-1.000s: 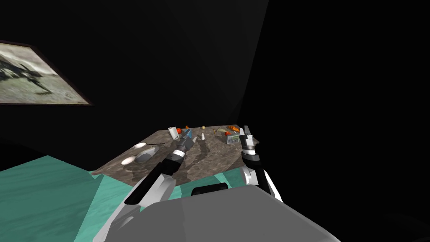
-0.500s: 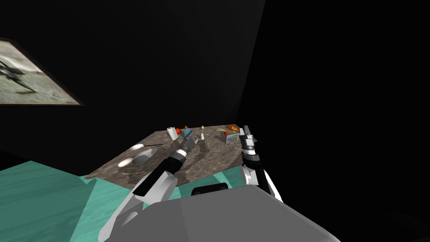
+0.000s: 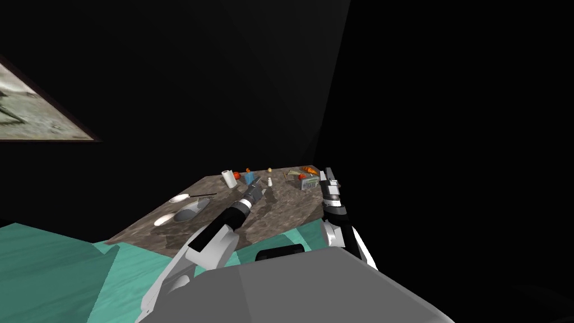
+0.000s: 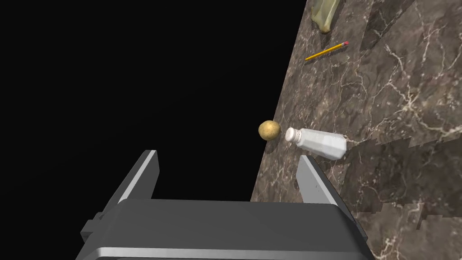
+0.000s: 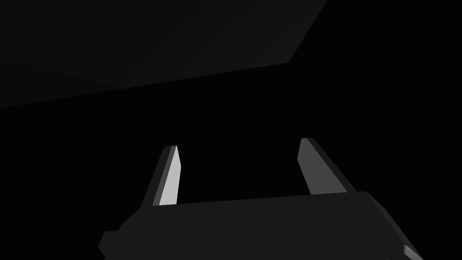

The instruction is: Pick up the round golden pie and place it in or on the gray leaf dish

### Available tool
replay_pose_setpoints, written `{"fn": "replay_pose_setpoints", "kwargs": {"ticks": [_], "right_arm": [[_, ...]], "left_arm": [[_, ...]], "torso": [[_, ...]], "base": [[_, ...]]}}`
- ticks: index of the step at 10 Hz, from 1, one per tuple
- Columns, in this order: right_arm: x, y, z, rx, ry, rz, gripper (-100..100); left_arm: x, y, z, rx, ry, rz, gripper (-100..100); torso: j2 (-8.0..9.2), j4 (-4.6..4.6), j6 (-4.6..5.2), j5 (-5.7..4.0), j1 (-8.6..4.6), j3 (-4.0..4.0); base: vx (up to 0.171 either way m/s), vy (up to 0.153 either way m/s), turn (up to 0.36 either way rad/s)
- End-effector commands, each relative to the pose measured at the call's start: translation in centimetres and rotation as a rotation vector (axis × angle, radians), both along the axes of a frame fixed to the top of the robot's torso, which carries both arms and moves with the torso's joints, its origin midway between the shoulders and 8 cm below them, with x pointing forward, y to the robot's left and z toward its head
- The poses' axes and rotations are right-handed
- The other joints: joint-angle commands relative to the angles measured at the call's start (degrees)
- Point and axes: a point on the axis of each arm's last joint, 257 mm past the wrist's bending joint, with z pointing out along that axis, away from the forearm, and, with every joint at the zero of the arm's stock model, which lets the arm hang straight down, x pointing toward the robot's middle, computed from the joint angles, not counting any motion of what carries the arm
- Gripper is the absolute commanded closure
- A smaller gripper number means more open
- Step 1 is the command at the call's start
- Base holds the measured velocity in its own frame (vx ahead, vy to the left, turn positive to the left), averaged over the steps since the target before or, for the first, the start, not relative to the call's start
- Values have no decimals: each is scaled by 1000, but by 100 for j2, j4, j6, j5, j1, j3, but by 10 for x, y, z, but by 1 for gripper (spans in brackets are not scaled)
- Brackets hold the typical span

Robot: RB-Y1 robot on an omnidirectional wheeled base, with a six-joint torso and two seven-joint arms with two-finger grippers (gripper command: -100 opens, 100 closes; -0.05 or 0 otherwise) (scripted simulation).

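The pie is a small round golden lump point(image 4: 269, 130) at the far edge of the brown marble table point(image 3: 291, 202), touching or nearly touching the cap of a white shaker point(image 4: 317, 142); it also shows small in the head view point(image 3: 269, 169). My left gripper point(image 4: 228, 155) is open, empty and short of the pie, held over the table's middle point(image 3: 256, 183). The gray leaf dish point(image 3: 190, 211) lies near the table's left side, well behind that hand. My right gripper point(image 5: 239, 144) is open and empty, raised at the table's right edge point(image 3: 328, 175).
Two white plates point(image 3: 180, 197) point(image 3: 163, 220) flank the dish. A white roll point(image 3: 228, 178), small orange and red items and a grey box point(image 3: 309, 183) line the far edge. A yellow pencil point(image 4: 325, 50) lies beyond the shaker. Black area lies past the table; teal floor point(image 3: 56, 263) at left.
My left arm has swung to the right over the table, drawing slightly back from the far edge. My head view has swung slightly, sliding the wall picture and table leftward. The right arm has held still.
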Motion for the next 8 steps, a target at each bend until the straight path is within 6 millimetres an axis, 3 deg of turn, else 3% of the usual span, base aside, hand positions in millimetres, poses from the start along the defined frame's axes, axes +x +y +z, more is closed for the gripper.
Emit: {"fn": "replay_pose_setpoints", "kwargs": {"ticks": [1, 8], "right_arm": [[0, 0, 0, 0, 0, 0, 0], [0, 0, 0, 0, 0, 0, 0]], "left_arm": [[0, -1, -14, 15, 50, 0, -100], [4, -2, -57, 73, 209, 1, -100]], "torso": [[0, 0, 0, 0, 0, 0], [0, 0, -1, 1, 5, 0]], "base": [[-14, 43, -50], [-15, 42, -54]]}}
